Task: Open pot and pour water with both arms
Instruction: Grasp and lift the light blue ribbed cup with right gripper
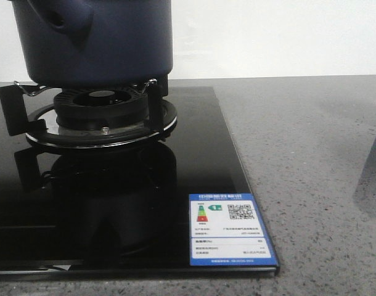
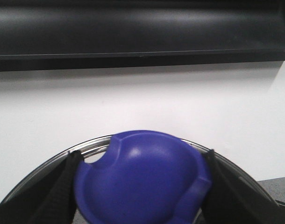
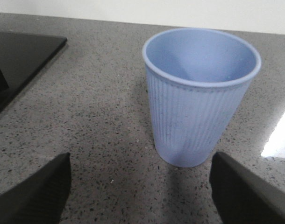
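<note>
Energy label (image 1: 232,229) sits at the near corner of the black glass cooktop (image 1: 114,203), which lies on the grey speckled surface (image 1: 311,172). Pot (image 1: 95,40), dark navy, stands on the burner grate (image 1: 102,114) at the far left of the front view, its top cut off. Left fingers (image 2: 63,186) are clamped on a blue knob (image 2: 142,179) over a metal-rimmed lid (image 2: 93,145). Right fingers (image 3: 37,191) are spread wide, empty, just short of a pale blue ribbed cup (image 3: 198,93) standing upright on the surface, beside the cooktop.
</note>
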Action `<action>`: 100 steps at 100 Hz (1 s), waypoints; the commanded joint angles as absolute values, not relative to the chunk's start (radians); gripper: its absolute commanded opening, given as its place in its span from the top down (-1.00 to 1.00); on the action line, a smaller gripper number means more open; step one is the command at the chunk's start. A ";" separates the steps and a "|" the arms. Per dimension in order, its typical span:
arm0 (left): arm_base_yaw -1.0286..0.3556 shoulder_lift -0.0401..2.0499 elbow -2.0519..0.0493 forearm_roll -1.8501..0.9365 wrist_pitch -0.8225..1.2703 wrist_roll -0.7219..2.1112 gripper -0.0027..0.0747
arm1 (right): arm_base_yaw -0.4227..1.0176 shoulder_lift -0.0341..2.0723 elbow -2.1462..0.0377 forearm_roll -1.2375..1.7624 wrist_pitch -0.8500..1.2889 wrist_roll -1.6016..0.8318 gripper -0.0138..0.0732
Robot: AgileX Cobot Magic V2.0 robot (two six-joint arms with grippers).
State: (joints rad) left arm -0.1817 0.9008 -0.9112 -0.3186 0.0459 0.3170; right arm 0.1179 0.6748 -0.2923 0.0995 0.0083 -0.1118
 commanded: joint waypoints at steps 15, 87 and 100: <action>-0.181 0.880 -0.948 -0.318 -0.053 0.320 0.05 | 0.101 0.791 -0.317 0.096 -0.203 -0.124 -0.57; -0.181 0.880 -0.948 -0.318 -0.057 0.320 0.05 | 0.002 0.897 -0.326 0.159 -0.283 -0.124 -0.58; -0.181 0.880 -0.948 -0.318 -0.057 0.320 0.05 | 0.002 0.943 -0.340 0.159 -0.290 -0.124 -0.59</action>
State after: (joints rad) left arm -0.1817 0.9008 -0.9112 -0.3181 0.0459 0.3170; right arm 0.0106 0.9218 -0.2983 0.1599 -0.2005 -0.1118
